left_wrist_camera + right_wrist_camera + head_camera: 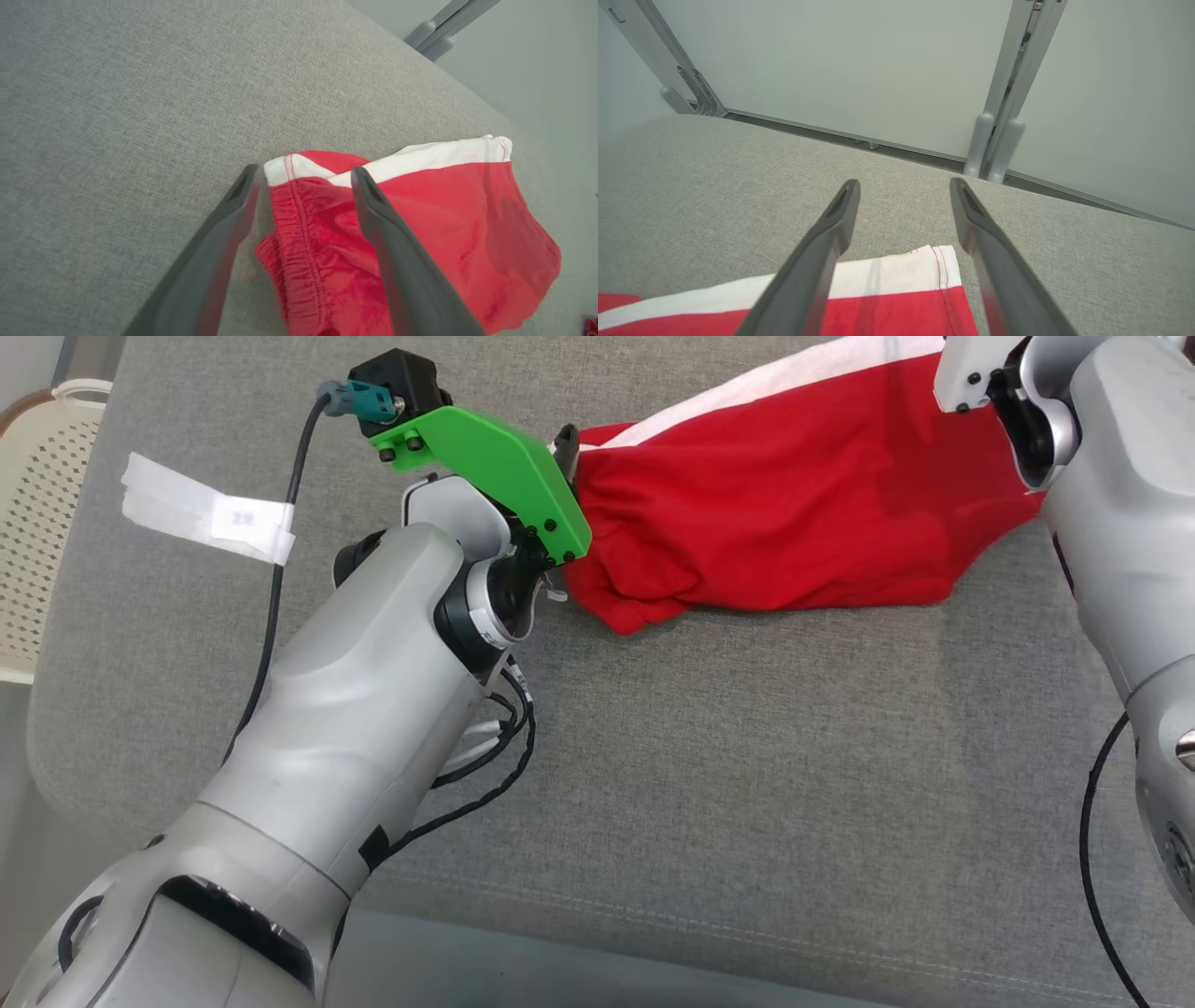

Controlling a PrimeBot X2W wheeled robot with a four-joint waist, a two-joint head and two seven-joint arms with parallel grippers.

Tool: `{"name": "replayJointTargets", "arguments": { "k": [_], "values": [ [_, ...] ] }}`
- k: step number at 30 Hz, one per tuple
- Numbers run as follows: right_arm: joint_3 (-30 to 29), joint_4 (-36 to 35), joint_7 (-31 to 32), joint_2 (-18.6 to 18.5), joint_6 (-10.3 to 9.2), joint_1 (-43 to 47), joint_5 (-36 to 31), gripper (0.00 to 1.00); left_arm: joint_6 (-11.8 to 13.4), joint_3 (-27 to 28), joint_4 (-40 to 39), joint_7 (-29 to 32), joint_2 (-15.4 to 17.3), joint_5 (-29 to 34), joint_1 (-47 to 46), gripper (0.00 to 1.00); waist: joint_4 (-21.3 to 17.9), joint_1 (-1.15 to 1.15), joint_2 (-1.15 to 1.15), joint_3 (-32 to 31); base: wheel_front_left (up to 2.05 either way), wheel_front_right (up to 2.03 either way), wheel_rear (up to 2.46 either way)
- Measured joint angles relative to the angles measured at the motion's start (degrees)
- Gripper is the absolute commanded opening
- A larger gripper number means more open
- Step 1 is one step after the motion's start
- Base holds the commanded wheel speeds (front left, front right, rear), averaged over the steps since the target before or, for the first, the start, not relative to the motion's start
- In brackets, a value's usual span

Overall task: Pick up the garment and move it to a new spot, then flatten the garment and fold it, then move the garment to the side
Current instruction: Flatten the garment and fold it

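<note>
The garment lies on the cushion, one end bunched. The left gripper and right gripper are both spread at its two ends, holding nothing. If folded so, wrinkles may get trapped inside

The tabletop is covered in grey woven cloth, with a stitched seam along its near edge and a rounded corner at the left. A red garment with a white band lies crumpled on its far part. A strip of white tape hangs from the left arm's cable.
</note>
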Motion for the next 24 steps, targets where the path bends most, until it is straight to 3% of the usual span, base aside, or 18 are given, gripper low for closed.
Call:
{"name": "replayJointTargets", "arguments": {
  "k": [6,14,19,24],
  "values": [
    [2.2,-0.3,-3.4,0.0,0.0,-0.1,1.9,1.0,-4.4,-1.7,1.7,-4.9,0.0,1.6,-0.9,1.0,0.4,0.0,0.0,-1.1,0.0,0.0,0.0],
    [5.6,-2.9,-7.7,-1.6,-0.01,4.6,6.8,1.0,-10.4,-1.3,2.3,-17.4,1.5,4.9,0.8,1.0,0.1,0.0,0.0,-4.6,0.0,0.0,0.0],
    [6.7,-5.0,-9.4,-2.0,0.0,8.7,10.7,1.0,-12.0,-1.4,0.8,-20.8,2.8,6.8,4.3,1.0,-0.4,0.0,0.0,-7.3,0.0,0.0,0.0],
    [5.8,-6.8,-11.5,-2.9,-0.01,14.7,15.1,1.0,-14.1,2.1,-5.8,-22.0,5.3,11.6,11.2,1.0,-1.1,-0.01,0.0,-11.4,0.0,0.0,0.0]
  ]
}}
